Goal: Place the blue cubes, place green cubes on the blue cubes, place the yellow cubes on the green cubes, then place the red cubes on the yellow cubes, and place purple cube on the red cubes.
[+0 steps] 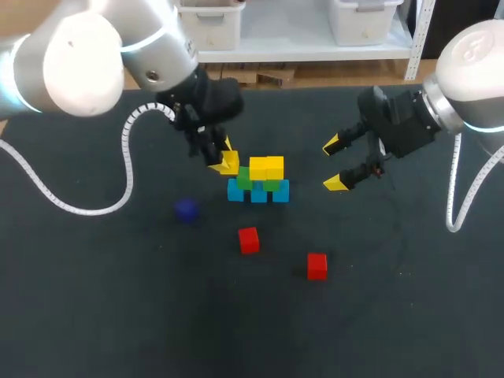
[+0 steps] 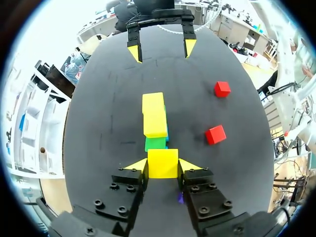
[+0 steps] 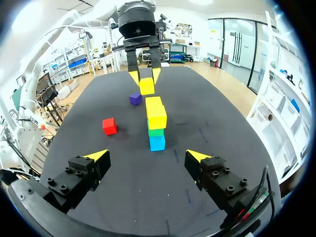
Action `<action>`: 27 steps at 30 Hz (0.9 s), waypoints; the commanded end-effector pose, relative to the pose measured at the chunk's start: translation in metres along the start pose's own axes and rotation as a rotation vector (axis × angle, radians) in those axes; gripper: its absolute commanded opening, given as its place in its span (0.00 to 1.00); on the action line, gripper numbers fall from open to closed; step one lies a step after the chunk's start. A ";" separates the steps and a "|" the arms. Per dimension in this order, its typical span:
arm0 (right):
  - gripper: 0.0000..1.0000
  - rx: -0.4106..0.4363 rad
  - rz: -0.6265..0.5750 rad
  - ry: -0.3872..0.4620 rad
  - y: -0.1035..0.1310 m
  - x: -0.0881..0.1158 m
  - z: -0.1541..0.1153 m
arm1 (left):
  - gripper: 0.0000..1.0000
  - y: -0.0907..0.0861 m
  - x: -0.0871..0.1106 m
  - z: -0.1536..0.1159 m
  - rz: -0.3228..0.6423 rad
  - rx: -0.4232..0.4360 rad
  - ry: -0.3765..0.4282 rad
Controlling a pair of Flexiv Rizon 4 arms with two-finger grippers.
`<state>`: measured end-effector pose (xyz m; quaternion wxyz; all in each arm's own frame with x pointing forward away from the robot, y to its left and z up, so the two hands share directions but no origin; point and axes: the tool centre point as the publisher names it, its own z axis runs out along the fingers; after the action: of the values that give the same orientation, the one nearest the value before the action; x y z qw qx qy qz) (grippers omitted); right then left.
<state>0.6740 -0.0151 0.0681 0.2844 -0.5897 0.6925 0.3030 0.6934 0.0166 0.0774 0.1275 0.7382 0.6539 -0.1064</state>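
Left hand (image 1: pixel 220 161): clamped on a yellow cube (image 1: pixel 229 163) at the 9 o'clock end of the stack (image 1: pixel 259 190), head view.
Key relation: the held cube sits short of the end green cube (image 1: pixel 242 179), in line with the two placed yellow cubes (image 1: pixel 266 167). Contact cannot be told.
Row axis: 9 to 3 o'clock.
Right hand (image 1: pixel 334 164): fingers apart, empty, at the stack's 3 o'clock.
Waiting: red cubes (image 1: pixel 249 240) at 6 o'clock on the counter (image 1: pixel 409 315).

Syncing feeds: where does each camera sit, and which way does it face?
Head: above, behind, looking down on the table; both arms show.
Left wrist: along the left pincer, shut on a yellow cube, toward the stack.
Right wrist: past the open right pincer toward the stack.
Wrist views face each other; all show the stack.
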 end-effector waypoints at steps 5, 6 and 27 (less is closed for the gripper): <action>1.00 0.000 -0.001 -0.002 0.000 0.000 0.000 | 0.00 0.006 -0.006 0.007 0.002 0.019 0.010; 1.00 0.000 -0.001 -0.002 0.000 0.000 0.000 | 0.00 0.007 -0.006 0.007 0.003 0.020 0.010; 1.00 0.000 -0.001 -0.002 0.000 0.000 0.000 | 0.00 0.013 -0.007 0.013 -0.001 0.025 0.017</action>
<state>0.6740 -0.0151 0.0681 0.2844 -0.5897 0.6925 0.3030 0.7033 0.0057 0.0682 0.1160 0.7393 0.6544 -0.1083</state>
